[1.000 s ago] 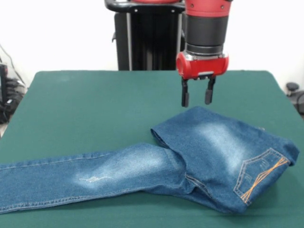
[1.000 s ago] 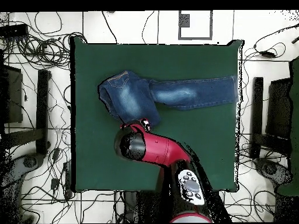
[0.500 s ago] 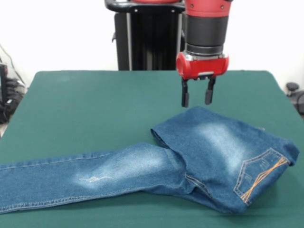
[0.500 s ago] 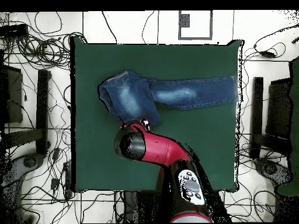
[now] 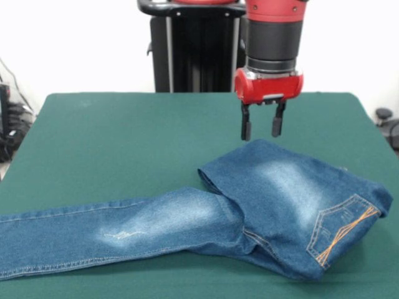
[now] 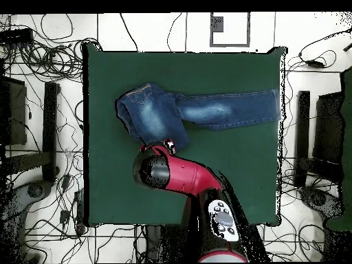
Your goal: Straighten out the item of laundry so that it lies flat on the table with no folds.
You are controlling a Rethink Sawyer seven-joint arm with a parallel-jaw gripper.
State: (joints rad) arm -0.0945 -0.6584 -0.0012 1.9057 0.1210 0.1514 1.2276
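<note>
My red-and-black gripper (image 5: 262, 129), fingers parted and empty, hangs just above the folded blue denim jeans (image 5: 274, 199) on the dark green cloth table (image 5: 124, 143).

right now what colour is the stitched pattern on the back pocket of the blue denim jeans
Orange, in crossing lines on the back pocket of the blue denim jeans; clearest in the front view.

Jeans (image 5: 274, 199) are matt blue denim, woven texture, faded whitish patches, tan stitching, orange embroidery on the pocket; table (image 5: 124, 143) top is matt dark green cloth, smooth; gripper (image 5: 262, 129) has matt black fingers under a glossy red plastic-looking housing.
</note>
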